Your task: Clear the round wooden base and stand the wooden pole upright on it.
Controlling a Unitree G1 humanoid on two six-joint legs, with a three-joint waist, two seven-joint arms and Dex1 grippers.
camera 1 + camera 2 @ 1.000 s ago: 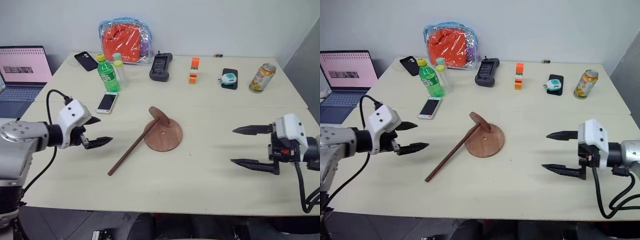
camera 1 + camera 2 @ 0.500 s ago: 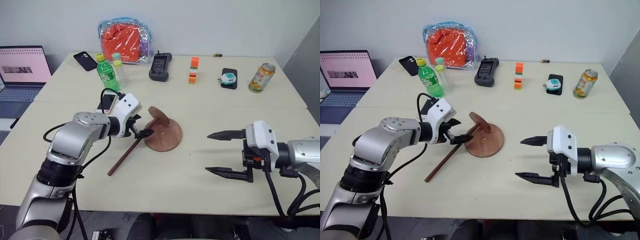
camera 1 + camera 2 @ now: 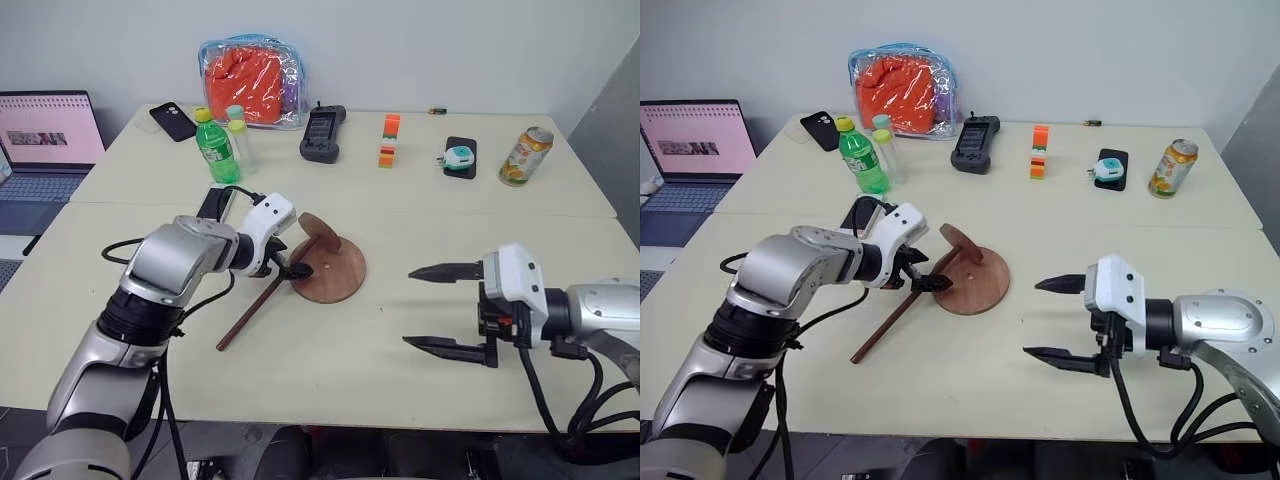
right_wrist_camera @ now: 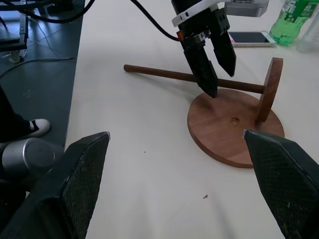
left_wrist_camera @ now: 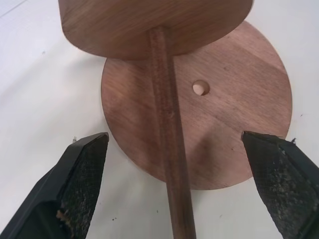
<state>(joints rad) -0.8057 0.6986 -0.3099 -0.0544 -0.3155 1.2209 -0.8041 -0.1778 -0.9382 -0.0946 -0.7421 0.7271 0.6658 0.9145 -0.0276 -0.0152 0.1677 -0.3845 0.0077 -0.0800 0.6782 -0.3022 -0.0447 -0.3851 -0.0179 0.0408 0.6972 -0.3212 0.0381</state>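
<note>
The round wooden base (image 3: 338,283) lies flat mid-table, its small centre hole (image 5: 201,88) showing. The wooden pole (image 3: 252,317) lies tilted, its small end disc (image 3: 318,234) resting on the base and its rod running off toward the front left. My left gripper (image 3: 292,263) is open, one finger (image 5: 82,174) on each side of the rod at the base's left edge; no grip shows. My right gripper (image 3: 410,307) stands open to the right of the base, holding nothing, with its jaws pointing at the base.
Along the back stand a green bottle (image 3: 213,146), an orange bag (image 3: 250,78), a black controller (image 3: 322,133), orange blocks (image 3: 388,140), a small device on a black pad (image 3: 459,156) and a can (image 3: 524,155). A laptop (image 3: 40,140) sits far left.
My left gripper swung right from the table's left side to straddle the pole by the base. My right gripper moved a little left toward the base. Pole and base stayed put.
</note>
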